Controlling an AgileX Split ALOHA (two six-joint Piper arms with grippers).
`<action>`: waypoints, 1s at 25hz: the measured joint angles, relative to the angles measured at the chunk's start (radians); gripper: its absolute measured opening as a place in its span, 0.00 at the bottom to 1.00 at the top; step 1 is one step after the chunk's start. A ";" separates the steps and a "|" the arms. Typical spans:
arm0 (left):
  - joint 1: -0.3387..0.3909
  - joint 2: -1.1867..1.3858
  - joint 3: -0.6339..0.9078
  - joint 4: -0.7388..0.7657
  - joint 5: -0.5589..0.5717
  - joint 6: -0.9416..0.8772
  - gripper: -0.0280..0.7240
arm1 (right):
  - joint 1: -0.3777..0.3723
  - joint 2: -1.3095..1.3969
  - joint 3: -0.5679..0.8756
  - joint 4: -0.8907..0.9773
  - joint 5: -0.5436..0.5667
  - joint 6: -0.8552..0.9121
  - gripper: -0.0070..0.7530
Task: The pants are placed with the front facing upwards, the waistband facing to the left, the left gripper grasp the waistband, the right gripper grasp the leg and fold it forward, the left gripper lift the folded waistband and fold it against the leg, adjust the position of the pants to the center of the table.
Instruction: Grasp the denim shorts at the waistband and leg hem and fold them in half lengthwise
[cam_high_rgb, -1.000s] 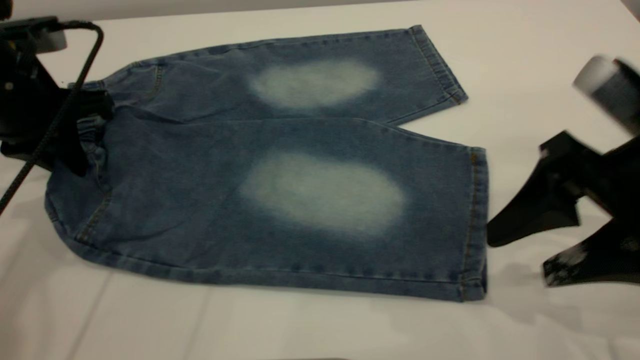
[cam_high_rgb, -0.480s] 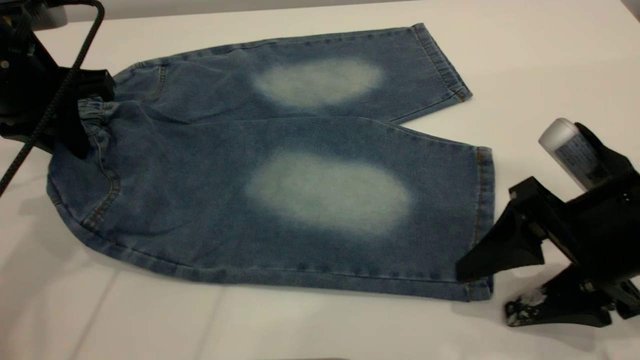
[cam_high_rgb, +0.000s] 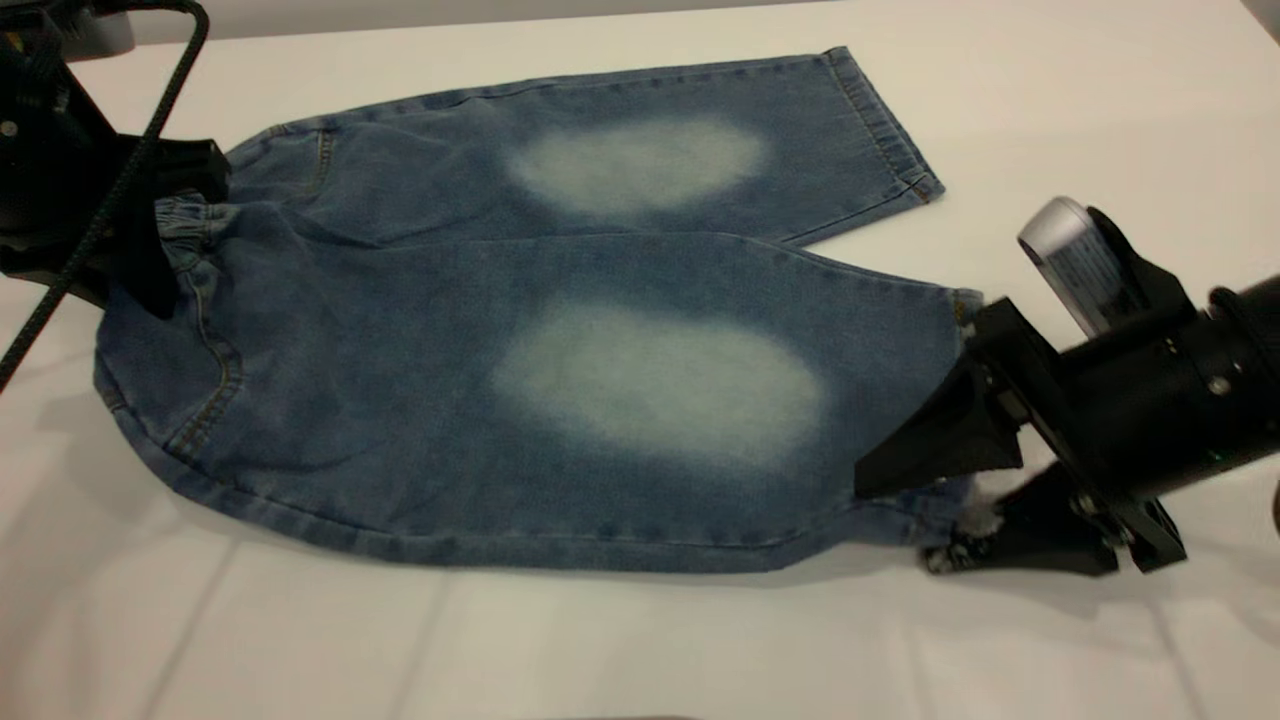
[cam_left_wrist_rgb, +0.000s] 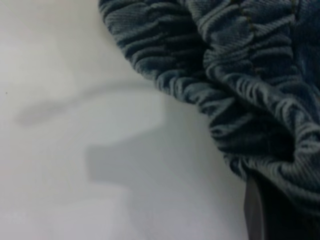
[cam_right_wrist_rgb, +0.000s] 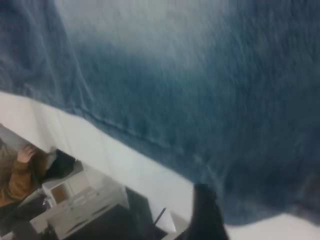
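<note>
The pants are spread front-up across the middle of the white surface, waistband toward the left arm's side, legs toward the right. The far leg's hem is seen lying flat near the far edge, with bare surface past it on the right. A wide strip of bare surface is left in front of the near leg's long seam, and more is open at front left. The left gripper is set at the waistband, fingers closed on the gathered denim; in the left wrist view the ruffled band is bunched against a dark finger, bare surface beside it. The right gripper is placed at the near leg's hem corner, one finger above the cloth and one below, not yet closed on the hem, which is puckered and pulled up slightly there. Nothing else is seen on the surface around the pants. In the right wrist view a person and white furniture are seen beyond the surface edge.
</note>
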 joint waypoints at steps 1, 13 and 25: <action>0.000 0.000 0.000 0.000 0.001 0.000 0.15 | 0.000 0.001 -0.009 0.000 -0.005 0.001 0.50; 0.000 -0.001 0.000 0.000 0.007 0.000 0.15 | 0.000 0.009 -0.027 0.005 -0.001 0.003 0.05; -0.064 -0.078 0.000 -0.001 0.073 0.057 0.15 | -0.078 -0.190 -0.027 -0.187 0.062 0.099 0.05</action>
